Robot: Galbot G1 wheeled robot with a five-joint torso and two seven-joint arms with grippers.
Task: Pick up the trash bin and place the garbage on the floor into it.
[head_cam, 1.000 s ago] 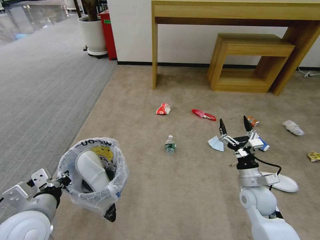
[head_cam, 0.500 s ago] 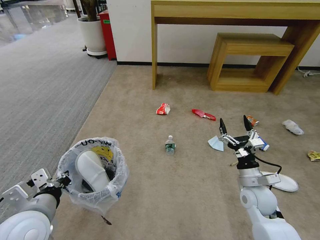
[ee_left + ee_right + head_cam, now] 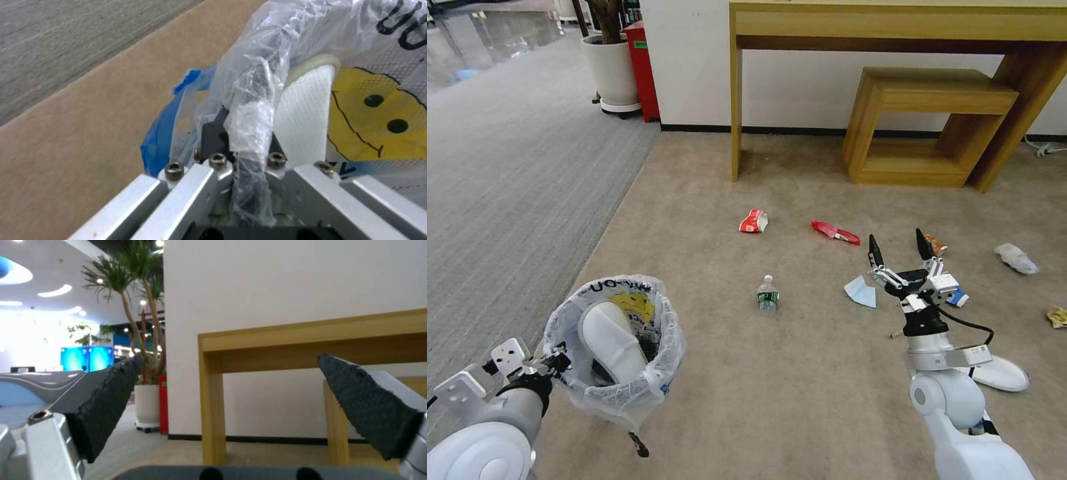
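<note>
In the head view, the trash bin (image 3: pixel 617 353) is held at its near rim above the floor (image 3: pixel 800 373) by the left claw (image 3: pixel 557 363); the right claw (image 3: pixel 897 250) is spread to the right of a blue mask (image 3: pixel 860 291). In the left wrist view, the bag-covered rim is seen clamped. In the right wrist view, the pads (image 3: pixel 111 406) are seen wide apart.

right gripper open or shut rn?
Open. The right gripper has its black textured fingers spread wide apart with nothing between them, hovering above the beige short-pile carpet floor.
</note>
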